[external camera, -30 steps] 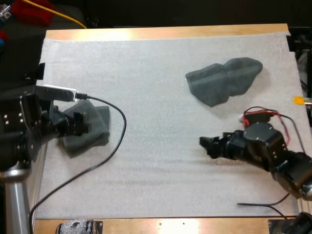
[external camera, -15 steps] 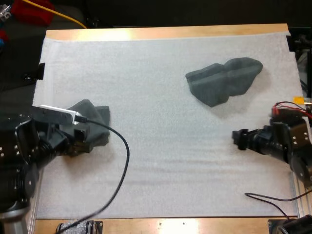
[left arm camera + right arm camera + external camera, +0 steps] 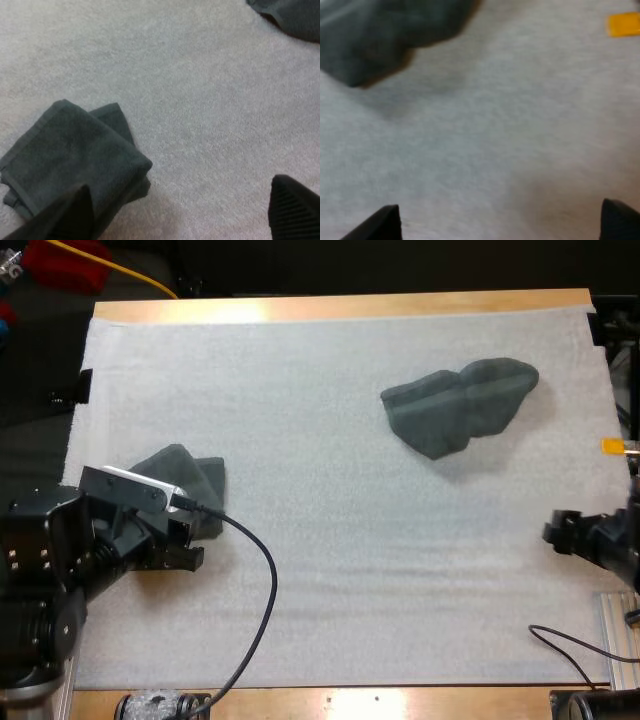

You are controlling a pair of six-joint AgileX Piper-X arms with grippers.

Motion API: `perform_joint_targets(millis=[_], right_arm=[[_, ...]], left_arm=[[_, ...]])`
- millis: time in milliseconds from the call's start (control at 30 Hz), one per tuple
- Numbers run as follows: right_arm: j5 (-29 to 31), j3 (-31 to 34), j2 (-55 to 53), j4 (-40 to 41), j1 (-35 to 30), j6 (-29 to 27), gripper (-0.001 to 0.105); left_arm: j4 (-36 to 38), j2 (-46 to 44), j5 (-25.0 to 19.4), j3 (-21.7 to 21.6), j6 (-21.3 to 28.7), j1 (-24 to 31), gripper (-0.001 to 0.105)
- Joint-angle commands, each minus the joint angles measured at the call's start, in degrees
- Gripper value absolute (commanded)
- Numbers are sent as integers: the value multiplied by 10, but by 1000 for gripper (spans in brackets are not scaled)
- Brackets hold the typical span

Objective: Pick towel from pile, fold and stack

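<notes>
Hovering 6 o'clock of folded towel (image 3: 190, 480), left hand (image 3: 178, 545) is apart, empty: towel seems parked as stack base. Right hand (image 3: 556, 533) is apart too, 5 o'clock of crumpled towel (image 3: 460, 405), likely next pick.

High overview, close wrist views; common crumpled towel (image 3: 460, 405)

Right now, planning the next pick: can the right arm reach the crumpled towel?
Probably yes. The right tool stands open at the mat's right edge, and only bare mat lies between it and the crumpled towel. The left tool is off by the folded towel.
</notes>
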Motion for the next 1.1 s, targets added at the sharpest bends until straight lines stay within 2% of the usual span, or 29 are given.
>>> perform_joint_targets(millis=[0, 300, 733, 1067], right_arm=[[6, -3, -14, 19, -9, -17, 76], [9, -3, -88, 50, -12, -19, 76], [7, -3, -241, 50, -12, -19, 76], [7, -3, -353, 47, -12, -17, 76]], left_arm=[[-2, -12, -1, -1, -3, -2, 69], [-2, -99, -1, -1, -3, -2, 69], [-2, -272, 4, -1, -3, -2, 69], [10, -367, 4, -1, -3, -2, 69]])
